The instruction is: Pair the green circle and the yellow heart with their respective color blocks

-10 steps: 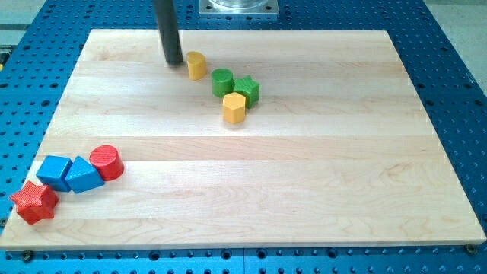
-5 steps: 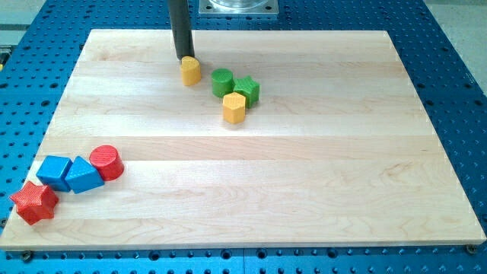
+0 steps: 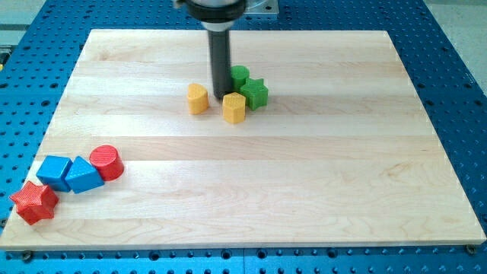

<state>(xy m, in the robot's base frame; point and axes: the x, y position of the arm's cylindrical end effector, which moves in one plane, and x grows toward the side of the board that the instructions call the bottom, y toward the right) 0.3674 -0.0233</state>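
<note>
The yellow heart (image 3: 198,99) lies on the wooden board, left of the yellow hexagon (image 3: 234,108). The green circle (image 3: 240,75) sits at the upper left of the green star (image 3: 255,93), touching it, and is partly hidden behind the rod. My tip (image 3: 221,96) stands between the yellow heart and the green pair, just above the yellow hexagon's upper left edge and against the green circle's left side.
At the view's lower left a red star (image 3: 33,202), a blue cube (image 3: 54,172), a blue triangular block (image 3: 82,175) and a red cylinder (image 3: 106,162) form a cluster near the board's corner (image 3: 15,242). The blue perforated table surrounds the board.
The tip went from above the yellow heart down and right to beside the green circle. The yellow heart slid down the view. The green circle and star shifted slightly right.
</note>
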